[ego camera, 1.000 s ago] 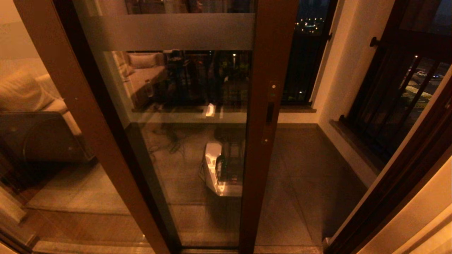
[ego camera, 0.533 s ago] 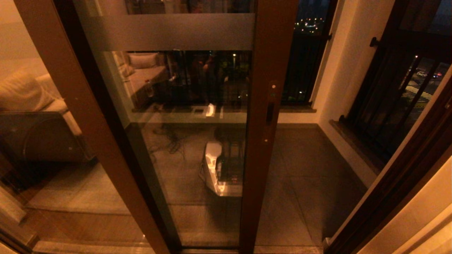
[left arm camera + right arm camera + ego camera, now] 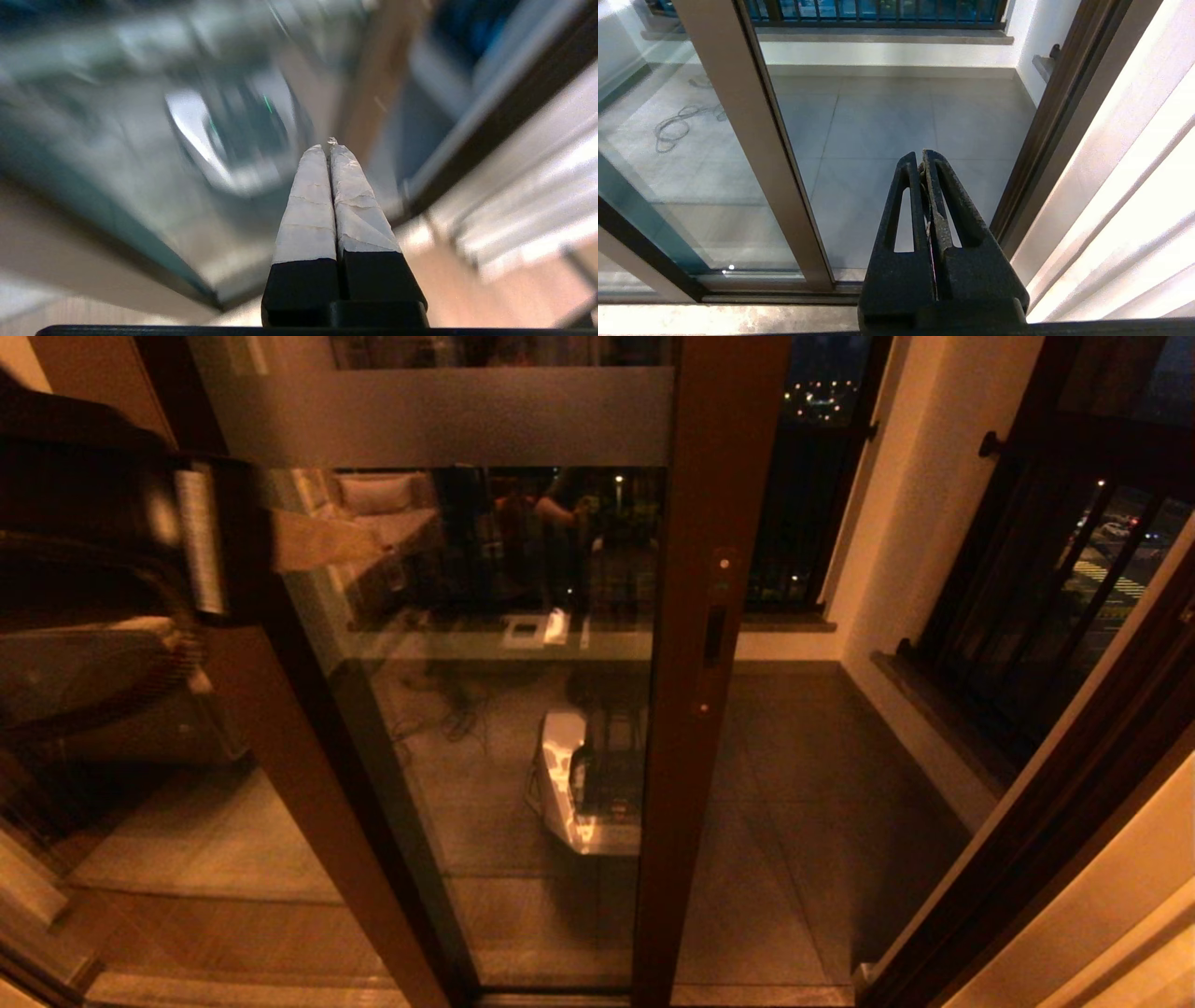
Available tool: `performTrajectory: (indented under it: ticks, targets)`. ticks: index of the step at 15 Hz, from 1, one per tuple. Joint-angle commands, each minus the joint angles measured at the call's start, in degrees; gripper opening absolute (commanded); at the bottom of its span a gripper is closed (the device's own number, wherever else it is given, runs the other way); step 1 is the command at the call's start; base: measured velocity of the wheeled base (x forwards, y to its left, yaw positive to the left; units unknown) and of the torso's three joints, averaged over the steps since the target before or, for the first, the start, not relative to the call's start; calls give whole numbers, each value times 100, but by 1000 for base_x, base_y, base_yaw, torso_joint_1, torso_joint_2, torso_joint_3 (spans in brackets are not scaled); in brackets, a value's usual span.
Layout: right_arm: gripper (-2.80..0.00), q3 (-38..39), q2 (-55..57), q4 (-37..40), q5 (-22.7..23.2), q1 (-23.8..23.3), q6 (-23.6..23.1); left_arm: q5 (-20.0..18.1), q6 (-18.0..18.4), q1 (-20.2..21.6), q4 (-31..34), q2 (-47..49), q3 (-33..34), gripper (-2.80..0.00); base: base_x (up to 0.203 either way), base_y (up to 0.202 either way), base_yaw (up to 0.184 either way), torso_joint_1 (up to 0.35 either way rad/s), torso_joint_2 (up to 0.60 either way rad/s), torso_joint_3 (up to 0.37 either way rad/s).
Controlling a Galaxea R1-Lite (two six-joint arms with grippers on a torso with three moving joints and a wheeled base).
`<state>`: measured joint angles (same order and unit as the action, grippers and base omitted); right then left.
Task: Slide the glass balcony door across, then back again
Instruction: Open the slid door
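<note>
I have the door (image 3: 485,644) standing dead ahead in the head view, part-way along its track, its stile running top to bottom near centre with the opening onto the balcony floor (image 3: 803,784) at 3 o'clock of it. The handle slot (image 3: 714,635) sits in that stile, a slim upright recess — its long axis vertical, like the stile's.

My left arm (image 3: 103,551) fills the 9 o'clock side of the head view, raised and close to the lens. Its left end effector (image 3: 331,186) has both fingers pressed together, nothing between them, pointing toward the glass. The slot lies toward 3 o'clock from that arm, well apart.

The right end effector (image 3: 924,200) is out of the head view; its own camera shows the fingers together and empty, aimed at the opening just right of the stile.

I judge the right one nearer the slot, yet the left arm is the one up — I'd expect a push on the stile edge, sideways along the track.
</note>
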<state>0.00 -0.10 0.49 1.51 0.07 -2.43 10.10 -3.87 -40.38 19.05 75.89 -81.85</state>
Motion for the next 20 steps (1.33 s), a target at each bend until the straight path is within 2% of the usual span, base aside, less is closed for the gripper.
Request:
performTrajectory:
  ticks: [1,4,6,11,14,17,20]
  targets:
    - [-280,18,1,4,7,1,-4,741,-111,-917,176,1363,-401,-280,0,0,0,0,0,0]
    - [-280,18,1,4,7,1,-4,1152,-726,-1381,206,2264,-1224,-280,0,0,0,0,0,0]
    - [-280,18,1,2,3,1,-4,1243,-890,-1644,-162,2714,-1644,-280,0,0,0,0,0,0]
    - [-280,18,1,3,-1,1,-4,1223,-858,-2159,-1388,3643,-2075,-280,0,0,0,0,0,0]
    - [-280,18,1,0,3,1,-4,1234,-803,-2181,-1514,4151,-2390,-280,0,0,0,0,0,0]
    - [-280,18,1,2,-2,1,-4,1260,-775,-2159,-2358,4628,-2521,-280,0,0,0,0,0,0]
    - [-280,18,1,0,4,1,-4,1288,-491,-1988,-3152,5100,-2598,-280,0,0,0,0,0,0]
